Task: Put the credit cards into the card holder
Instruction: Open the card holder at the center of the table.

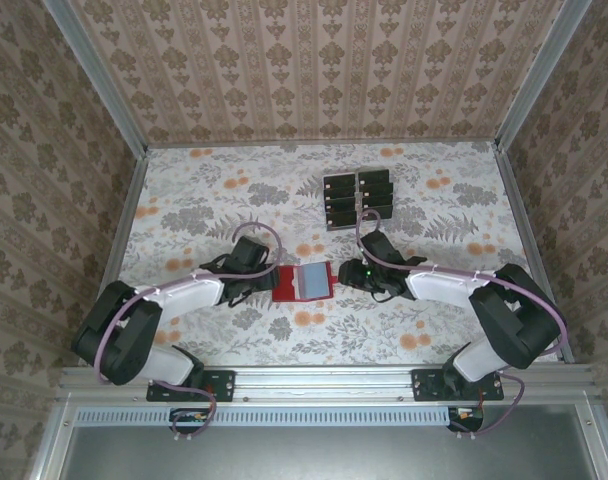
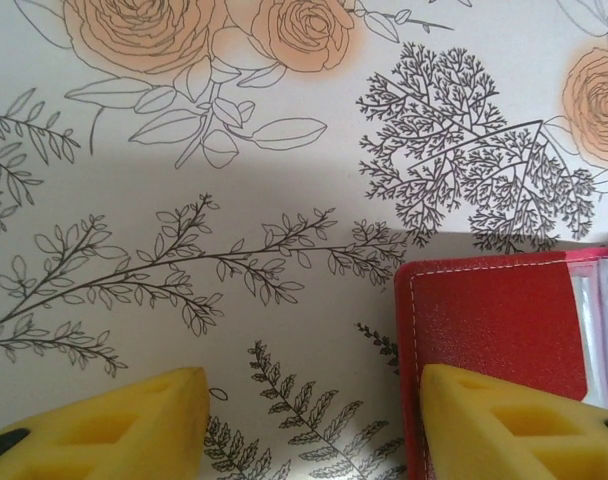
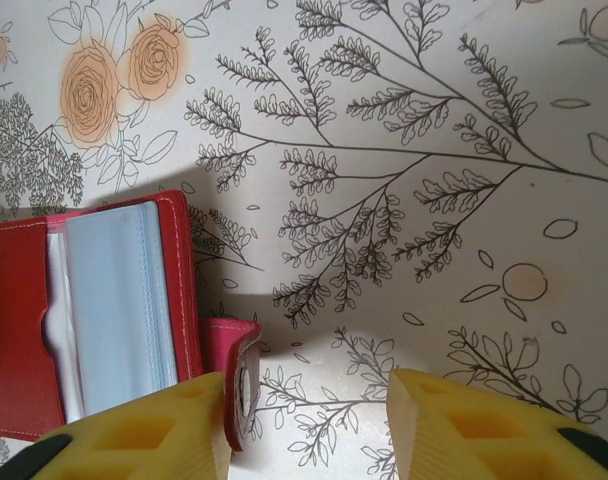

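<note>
Red and lying open, pale inside facing up: card holder [image 1: 302, 283]. Bracketing it: left gripper [image 2: 304, 440] on its left, fingers standing spread, one overlapping the red cover's edge; right gripper [image 3: 309, 430] on its right, fingers likewise spread, one sitting just beside the snap tab [image 3: 224, 345]. Resting beyond the card holder, well apart: dark credit cards [image 1: 358, 198], grouped in two columns. Lying beneath everything: floral table [image 1: 184, 200].

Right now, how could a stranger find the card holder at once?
On the floral table, look at the centre, between the left gripper and right gripper. The card holder lies open there, the one red thing, unlike the black credit cards farther back.
</note>
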Motion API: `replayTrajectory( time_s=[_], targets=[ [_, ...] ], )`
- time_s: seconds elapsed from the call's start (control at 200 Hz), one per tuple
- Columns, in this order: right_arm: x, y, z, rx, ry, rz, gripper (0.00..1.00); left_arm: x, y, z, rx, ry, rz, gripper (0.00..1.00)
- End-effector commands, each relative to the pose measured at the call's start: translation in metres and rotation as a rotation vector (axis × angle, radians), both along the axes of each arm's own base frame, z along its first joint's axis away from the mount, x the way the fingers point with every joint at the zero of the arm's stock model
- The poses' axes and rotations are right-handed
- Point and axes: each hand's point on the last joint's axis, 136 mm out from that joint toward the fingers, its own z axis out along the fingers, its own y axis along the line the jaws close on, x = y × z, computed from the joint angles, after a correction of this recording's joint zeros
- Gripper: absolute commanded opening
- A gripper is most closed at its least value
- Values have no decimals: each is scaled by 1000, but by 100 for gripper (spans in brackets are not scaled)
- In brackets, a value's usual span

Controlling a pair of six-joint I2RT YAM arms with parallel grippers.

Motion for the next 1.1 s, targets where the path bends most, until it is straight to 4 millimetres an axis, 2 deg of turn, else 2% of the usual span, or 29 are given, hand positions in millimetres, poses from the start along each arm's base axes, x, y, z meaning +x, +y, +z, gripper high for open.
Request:
replayTrajectory(
  time_s=[0.0, 0.105, 0.11, 0.13, 0.24, 0.385, 0.495, 0.52, 0.645, 0.72, 0.925, 1.09],
  targets=[
    [3, 3, 22, 21, -21, 31, 50, -2, 9, -5, 125, 26, -30, 60],
    [2, 2, 41, 30, -50, 36, 52, 2, 8, -3, 148, 21, -47, 60],
    [2, 2, 51, 41, -70, 37, 53, 3, 8, -3, 149, 20, -49, 60],
    [2, 2, 55, 43, -79, 39, 53, 3, 7, -2, 154, 20, -54, 60],
    [-1, 4, 79, 44, -109, 77, 55, 12, 2, 10, 159, -10, -79, 63],
    [-4, 22, 94, 67, -101, 160, 57, 23, -7, 38, 122, -66, -106, 68],
    [1, 37, 98, 92, -90, 200, 58, 21, -14, 54, 71, -86, -113, 69],
    [1, 40, 89, 86, -64, 210, 58, 20, -15, 57, 59, -89, -111, 69],
    [5, 58, 80, 107, -31, 254, 57, 9, -18, 58, 18, -83, -108, 69],
    [7, 65, 72, 108, -9, 273, 57, 0, -17, 53, 11, -69, -102, 69],
    [10, 78, 52, 105, 36, 298, 57, -22, -13, 25, 29, -16, -83, 68],
    [11, 82, 39, 98, 59, 304, 55, -29, -5, 8, 98, 6, -68, 65]
  ],
)
